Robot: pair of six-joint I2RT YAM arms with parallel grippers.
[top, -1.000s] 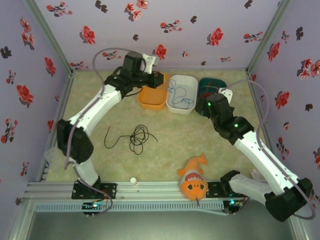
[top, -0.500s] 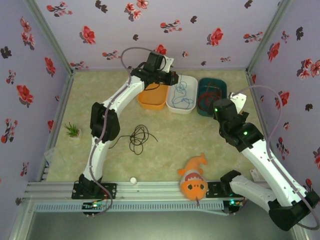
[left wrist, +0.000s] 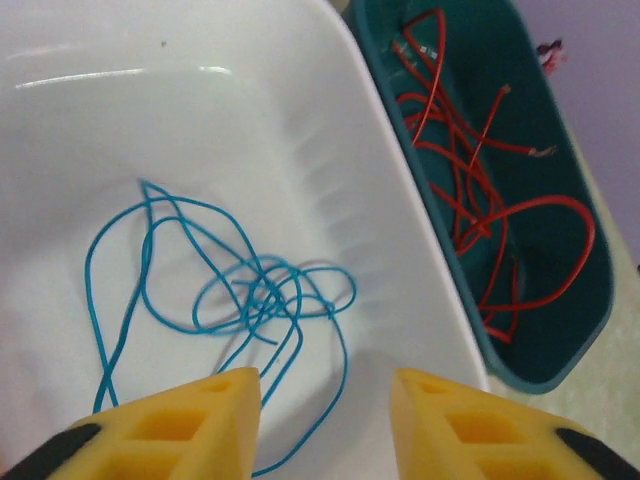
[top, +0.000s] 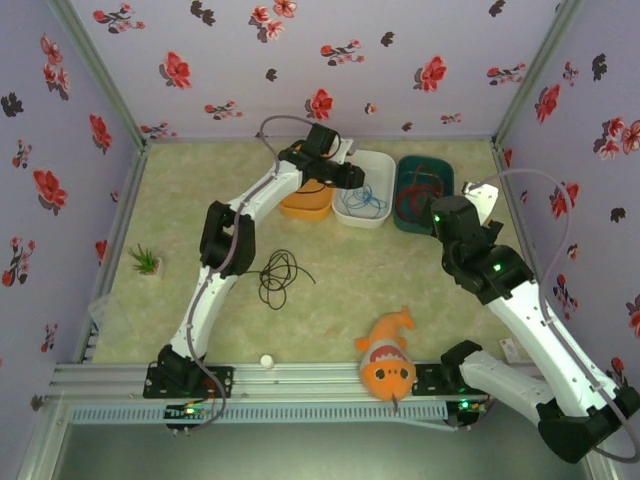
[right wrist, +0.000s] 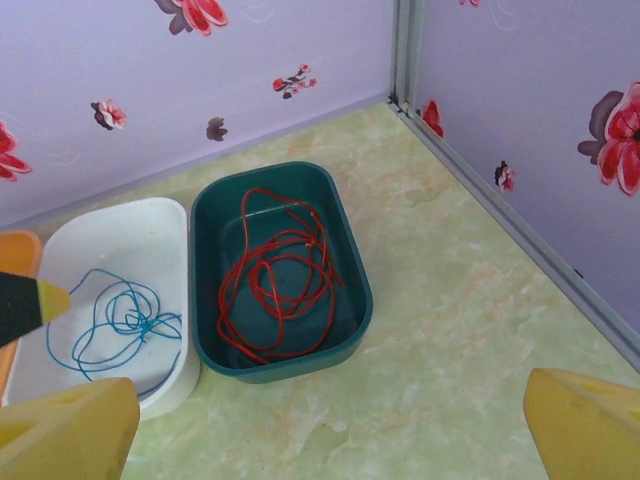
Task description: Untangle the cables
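Top external view: the left arm reaches across the table (top: pixel 420 280) to the far row of three trays, and the left gripper (top: pixel 352 180) hangs over the left part of the white tray (top: pixel 362 221). The orange tray (top: pixel 305 205) sits just left of the white tray, and the teal tray (top: pixel 401 216) just right of it. The right arm stands on the right side, its wrist near the teal tray's right edge. A black cable (top: pixel 277 275) lies in loose coils on the table, well apart from the trays and between the two arms. A fish toy (top: pixel 387 362) lies near the right arm's base, a small white cap (top: pixel 266 361) rests by the near rail, and a small plant (top: pixel 146 262) stands at the left edge.

Left wrist view: the yellow fingers (left wrist: pixel 205 415) are spread apart with nothing clamped between them. The blue cable (left wrist: pixel 245 300) lies tangled on the floor of the white tray, directly below the gap. The red cable (left wrist: pixel 470 190) lies in loops inside the teal tray.

Right wrist view: the right gripper (right wrist: pixel 330 415) has its yellow fingers set wide apart over bare table, holding nothing. The teal tray lies ahead of it with the red cable coiled inside. The white tray touches the teal tray's left wall and holds the blue cable.
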